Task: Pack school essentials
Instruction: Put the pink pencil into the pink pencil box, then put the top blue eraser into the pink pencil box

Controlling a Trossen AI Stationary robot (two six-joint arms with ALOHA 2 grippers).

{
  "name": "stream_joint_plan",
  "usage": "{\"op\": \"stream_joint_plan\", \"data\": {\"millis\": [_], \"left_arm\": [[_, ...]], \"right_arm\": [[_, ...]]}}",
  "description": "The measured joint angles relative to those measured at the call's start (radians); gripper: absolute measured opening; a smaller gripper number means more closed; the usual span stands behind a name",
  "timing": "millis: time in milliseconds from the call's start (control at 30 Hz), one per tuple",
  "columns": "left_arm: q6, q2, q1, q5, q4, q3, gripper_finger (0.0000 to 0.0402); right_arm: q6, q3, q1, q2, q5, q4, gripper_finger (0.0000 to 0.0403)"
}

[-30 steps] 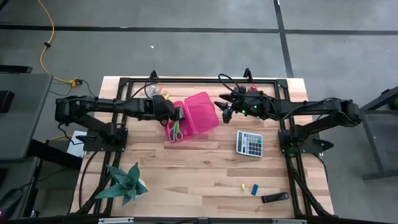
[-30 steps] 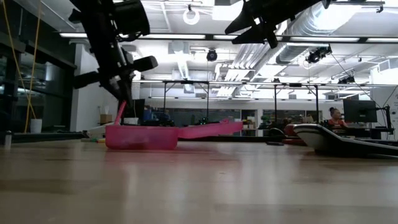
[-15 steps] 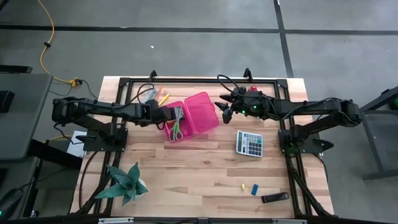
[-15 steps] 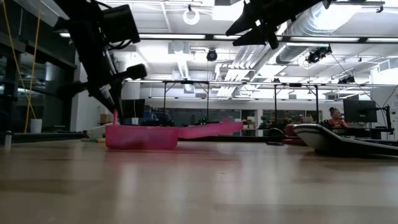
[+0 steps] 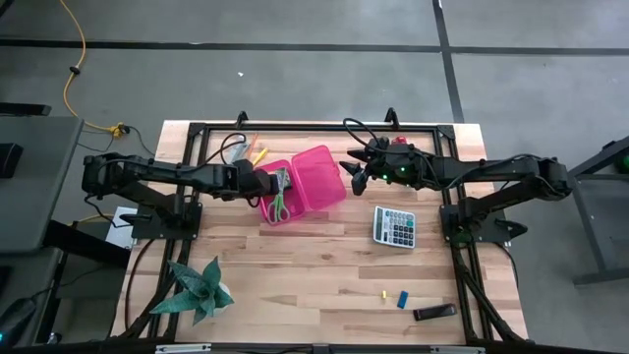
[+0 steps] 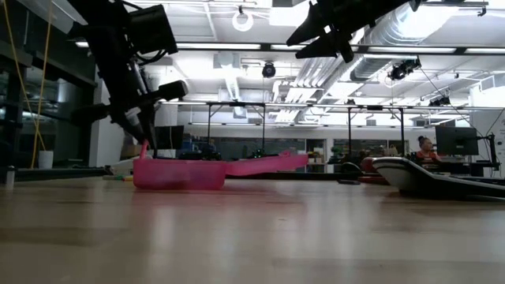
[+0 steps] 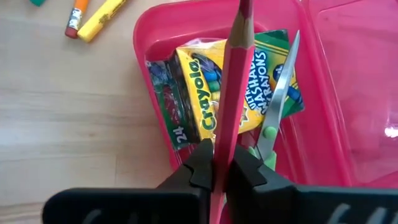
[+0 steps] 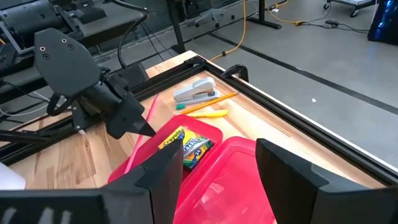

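Note:
An open pink box [image 5: 282,200] lies on the table with its lid [image 5: 320,177] folded out toward the right. Inside lie the yellow-and-green crayon box [image 7: 229,87] and the green-handled scissors [image 7: 273,118]. My left gripper [image 5: 267,183] hangs over the box's left rim, shut on a pink pencil [image 7: 233,93]. Yellow and orange pencils [image 7: 93,12] lie on the table just beyond the box. My right gripper [image 8: 217,168] is open, raised above the lid's right side. Tiny blue [image 5: 402,298] and yellow [image 5: 382,293] pieces lie near the table's near edge. My left gripper pinches the pink pencil [image 7: 219,163] between its two fingers, coming from above and slanting down. The pencil runs along the fingers and reaches out past them over the crayon box. In the low view it points down at the box's left wall [image 6: 144,150]; whether it touches, I cannot tell.
A grey calculator [image 5: 394,226] lies to the right of the box. A dark flat object [image 5: 433,313] sits near the near right corner and a green plant [image 5: 197,290] near the near left corner. A grey stapler [image 8: 194,92] lies by the far edge.
My left gripper has moved slightly down with the pink pencil, staying over the box's left rim. The pencils lying beyond the box have come into sight in the high view.

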Motion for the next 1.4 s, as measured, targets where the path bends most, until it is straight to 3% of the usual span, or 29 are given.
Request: {"op": "stream_joint_plan", "data": {"millis": [767, 900, 1033, 1100, 1200, 1300, 1400], "left_arm": [[0.042, -0.046, 0.000, -0.031, 0.007, 0.000, 0.0099], [0.163, -0.133, 0.016, -0.077, 0.034, 0.028, 0.0111], [0.442, -0.267, 0.042, -0.106, 0.192, 0.074, 0.0118], [0.654, -0.338, 0.049, -0.048, 0.352, 0.087, 0.0119], [0.938, -0.431, 0.052, 0.178, 0.604, 0.089, 0.0118], [1.074, -0.497, 0.051, 0.399, 0.769, 0.090, 0.0117], [1.147, -0.547, 0.042, 0.456, 0.802, 0.090, 0.0118]], "right_arm": [[0.023, 0.000, 0.000, 0.000, 0.000, 0.000, 0.0195], [0.023, 0.000, 0.000, 0.000, 0.000, 0.002, 0.0195], [0.018, 0.000, 0.000, 0.000, -0.001, 0.013, 0.0195], [0.014, 0.000, 0.000, 0.000, -0.011, 0.026, 0.0195], [-0.027, 0.000, 0.000, 0.000, -0.059, 0.062, 0.0195], [-0.045, 0.000, 0.000, 0.000, -0.120, 0.120, 0.0195], [-0.063, 0.000, 0.000, 0.000, -0.147, 0.169, 0.0195]]}}
